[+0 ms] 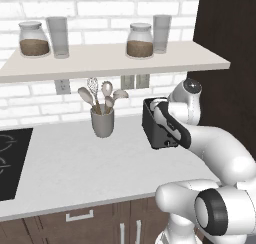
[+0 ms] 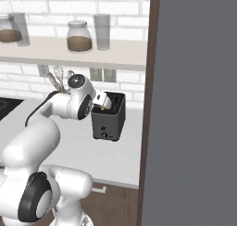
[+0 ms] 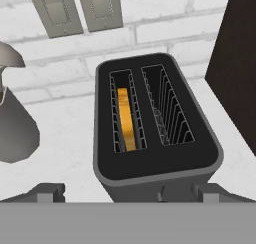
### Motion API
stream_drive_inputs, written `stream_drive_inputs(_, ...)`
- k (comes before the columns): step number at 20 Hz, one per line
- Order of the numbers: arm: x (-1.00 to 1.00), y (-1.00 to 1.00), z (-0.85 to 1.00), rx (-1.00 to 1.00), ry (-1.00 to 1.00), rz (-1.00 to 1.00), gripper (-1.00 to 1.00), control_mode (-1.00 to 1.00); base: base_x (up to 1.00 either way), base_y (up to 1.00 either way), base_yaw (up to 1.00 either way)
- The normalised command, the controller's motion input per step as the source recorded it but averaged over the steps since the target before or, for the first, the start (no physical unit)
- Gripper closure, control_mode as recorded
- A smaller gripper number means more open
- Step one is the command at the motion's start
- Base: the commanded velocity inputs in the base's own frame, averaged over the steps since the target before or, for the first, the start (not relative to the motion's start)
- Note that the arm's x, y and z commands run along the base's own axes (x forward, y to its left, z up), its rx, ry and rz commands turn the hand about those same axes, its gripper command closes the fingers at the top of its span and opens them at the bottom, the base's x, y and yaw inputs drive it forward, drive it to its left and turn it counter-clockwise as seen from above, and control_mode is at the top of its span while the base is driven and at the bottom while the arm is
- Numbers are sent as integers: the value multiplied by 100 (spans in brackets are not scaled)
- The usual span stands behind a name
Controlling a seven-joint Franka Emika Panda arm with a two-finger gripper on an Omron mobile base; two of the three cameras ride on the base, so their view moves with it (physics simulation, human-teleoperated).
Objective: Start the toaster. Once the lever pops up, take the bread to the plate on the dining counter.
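Bread (image 3: 126, 119) sits in toaster's (image 3: 155, 168) left slot near wall.

You see a boxy dark grey toaster (image 3: 155, 163) with a smooth matt shell, thin wire slot racks, and a smooth yellow-orange bread slice (image 3: 126, 119).

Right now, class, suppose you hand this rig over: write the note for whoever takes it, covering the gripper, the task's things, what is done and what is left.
Gripper: open, holding nothing, poised just above the near end of the toaster.
Toaster: on the white counter by the dark cabinet wall, with a grey utensil cup to its left.
Bread: sunk in the left slot; the right slot is bare.
Done: arm brought to the toaster. Whether the lever is pressed cannot be told.
Left: start the toaster if needed, wait for the pop, lift the bread and carry it to the plate.
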Motion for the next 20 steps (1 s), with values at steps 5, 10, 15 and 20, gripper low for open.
stream_drive_inputs(5,0,0,0,0,0,0,-100,-100,0,0,0)
stream_drive_inputs(10,0,0,0,0,0,0,-100,-100,0,0,0)
stream_drive_inputs(15,0,0,0,0,0,0,-100,-100,0,0,0)
stream_drive_inputs(20,0,0,0,0,0,0,-100,-100,0,0,0)
